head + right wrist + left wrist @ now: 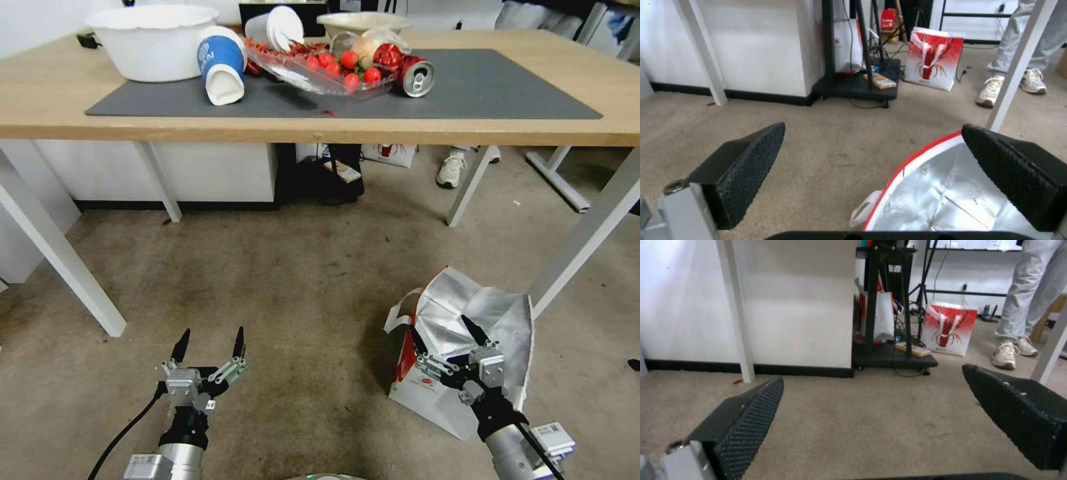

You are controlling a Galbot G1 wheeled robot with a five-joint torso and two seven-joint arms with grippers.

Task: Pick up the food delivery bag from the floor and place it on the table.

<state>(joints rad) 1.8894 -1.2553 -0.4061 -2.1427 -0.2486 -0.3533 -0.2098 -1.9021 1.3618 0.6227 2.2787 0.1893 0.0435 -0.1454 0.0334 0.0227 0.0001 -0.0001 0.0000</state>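
Grippers first, both low over the worn brownish-grey carpet floor point(300, 287). The right gripper point(448, 342) hangs over the open mouth of the large white paper food delivery bag with red edges and silver foil lining point(467, 320), its jaws spread wide, one finger above the foil interior, the other out over carpet beside the red rim. That bag stands on the floor by a white leg, its white strap handle point(400, 313) drooping at the side. The left gripper point(209, 345) hovers well apart over bare carpet, jaws also spread, holding nothing. Beyond stands the large light-wood counter point(53, 100) with its dark grey mat point(500, 87), carrying a white plastic basin point(152, 40), a tipped blue-and-white paper cup point(221, 63) and a red drink can point(417, 75).
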